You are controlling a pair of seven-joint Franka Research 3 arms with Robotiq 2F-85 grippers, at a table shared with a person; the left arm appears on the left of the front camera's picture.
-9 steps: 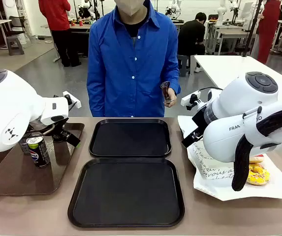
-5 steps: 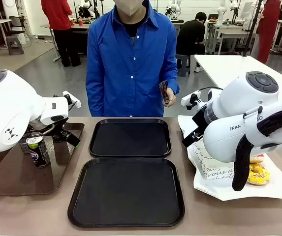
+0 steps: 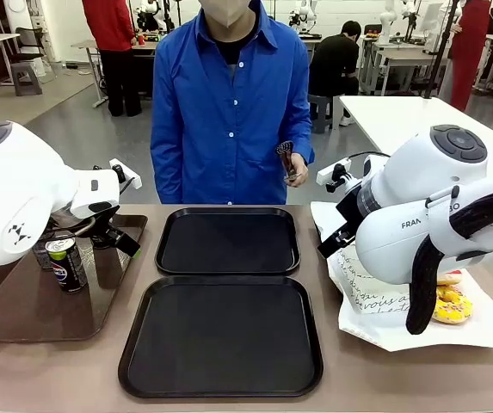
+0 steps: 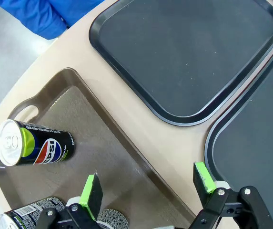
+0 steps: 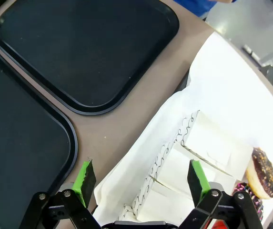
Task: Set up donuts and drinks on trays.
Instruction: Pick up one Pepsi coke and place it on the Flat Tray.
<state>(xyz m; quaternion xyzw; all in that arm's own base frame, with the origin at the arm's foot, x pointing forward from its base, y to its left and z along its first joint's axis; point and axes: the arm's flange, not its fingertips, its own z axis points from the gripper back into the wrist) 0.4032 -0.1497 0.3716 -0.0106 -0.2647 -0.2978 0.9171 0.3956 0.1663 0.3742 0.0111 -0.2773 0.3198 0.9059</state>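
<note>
- Left gripper at bottom centre of the left wrist view: fingers spread wide, nothing between the green pads, above the inner rim of the glossy brown tray.
- Pepsi can upright on that brown tray, at the left of the frame. Grey patterned can in the bottom left corner, with a second patterned can just beside the left finger.
- Right gripper at bottom centre of the right wrist view: fingers apart, gripping nothing, over the edge of a white paper sheet.
- White paper sleeves with black cursive print on the sheet, centre right. Chocolate-sprinkled donut at the right edge.
- Front view, mid-frame: far tray and near tray, both matte black, just beside each other.
- Yellow-iced donut at lower right, partly behind the right arm.
- Person in a blue shirt at top centre, hand holding a small dark item, too small to tell.
</note>
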